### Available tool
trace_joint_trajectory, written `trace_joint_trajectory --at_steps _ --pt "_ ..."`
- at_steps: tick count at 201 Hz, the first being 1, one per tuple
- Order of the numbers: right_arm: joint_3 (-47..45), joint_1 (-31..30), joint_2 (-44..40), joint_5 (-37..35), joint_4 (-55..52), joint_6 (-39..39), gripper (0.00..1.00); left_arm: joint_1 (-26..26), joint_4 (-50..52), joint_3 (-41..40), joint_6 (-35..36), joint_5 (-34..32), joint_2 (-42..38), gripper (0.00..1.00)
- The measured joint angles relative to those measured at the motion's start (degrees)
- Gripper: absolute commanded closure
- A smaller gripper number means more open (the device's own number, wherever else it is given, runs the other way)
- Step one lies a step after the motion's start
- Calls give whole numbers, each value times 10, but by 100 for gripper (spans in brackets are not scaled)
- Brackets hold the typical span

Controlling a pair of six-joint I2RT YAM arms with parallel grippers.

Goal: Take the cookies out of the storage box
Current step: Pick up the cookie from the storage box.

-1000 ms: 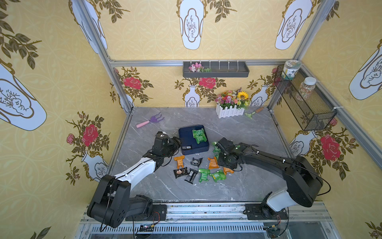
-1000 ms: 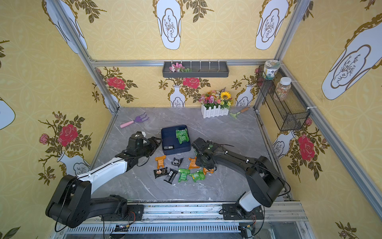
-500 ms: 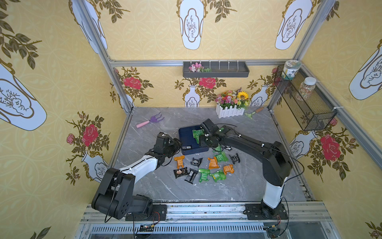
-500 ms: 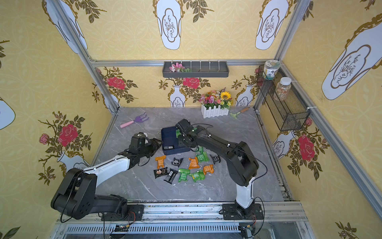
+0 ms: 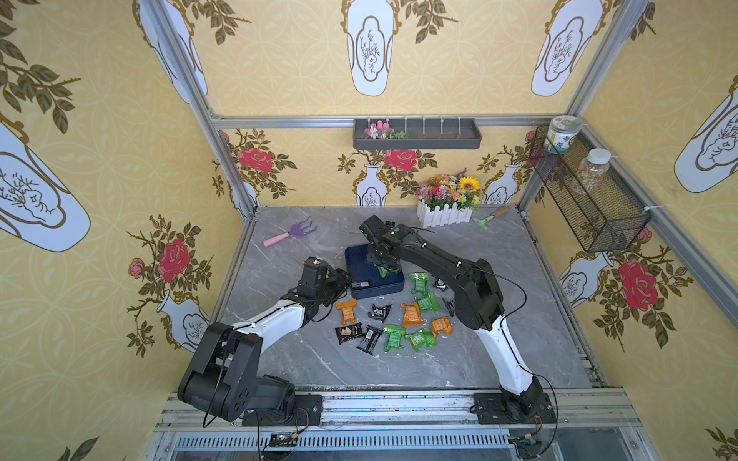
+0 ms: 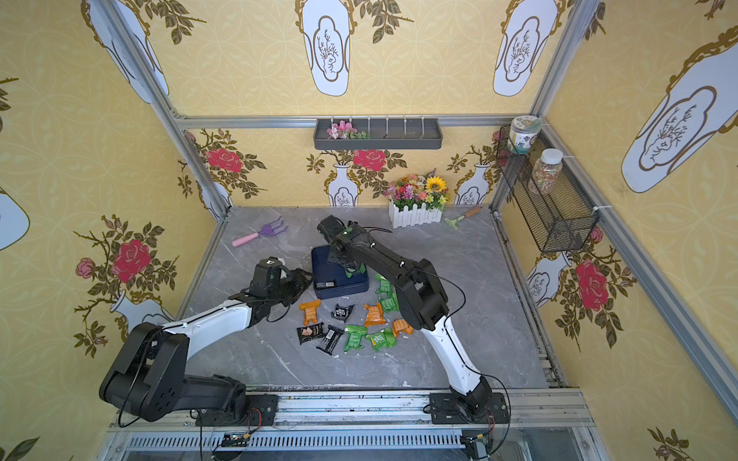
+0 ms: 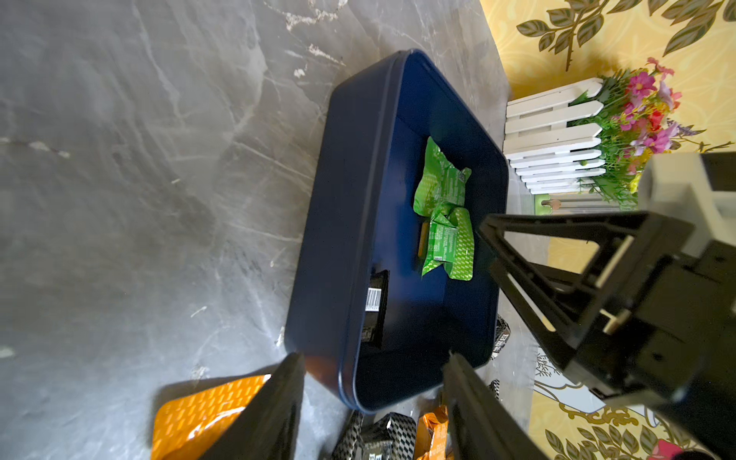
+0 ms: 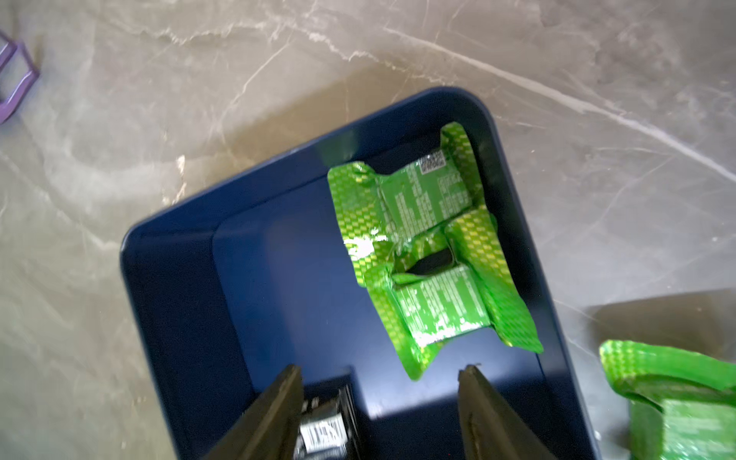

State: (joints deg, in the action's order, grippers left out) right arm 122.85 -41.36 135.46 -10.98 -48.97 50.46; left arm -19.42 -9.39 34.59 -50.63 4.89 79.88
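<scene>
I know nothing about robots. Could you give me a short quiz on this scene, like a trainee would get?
1. True or false: the storage box is already empty.
2. What colour are the two overlapping packets inside it? A orange, B green, C purple.
3. Which one hangs over the inside of the box, the left gripper or the right gripper?

Key
1. False: two overlapping packets and a black packet lie in it.
2. B.
3. The right gripper, open and holding nothing; the left gripper, also open, sits by the box's corner.
</scene>
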Motion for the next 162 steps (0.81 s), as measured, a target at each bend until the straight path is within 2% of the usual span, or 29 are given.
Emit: trace_joint_trajectory --at_steps 41,80,109,162 --pt "20 2 35 -18 -7 -2 37 0 1 4 7 -2 -1 39" --pt "30 7 58 -29 -9 -55 36 0 0 10 12 -2 1 39" --pt "6 12 56 -40 4 -101 35 0 0 10 13 -2 1 39" --pt "-25 23 47 -18 35 -194 33 0 1 10 13 -2 -4 38"
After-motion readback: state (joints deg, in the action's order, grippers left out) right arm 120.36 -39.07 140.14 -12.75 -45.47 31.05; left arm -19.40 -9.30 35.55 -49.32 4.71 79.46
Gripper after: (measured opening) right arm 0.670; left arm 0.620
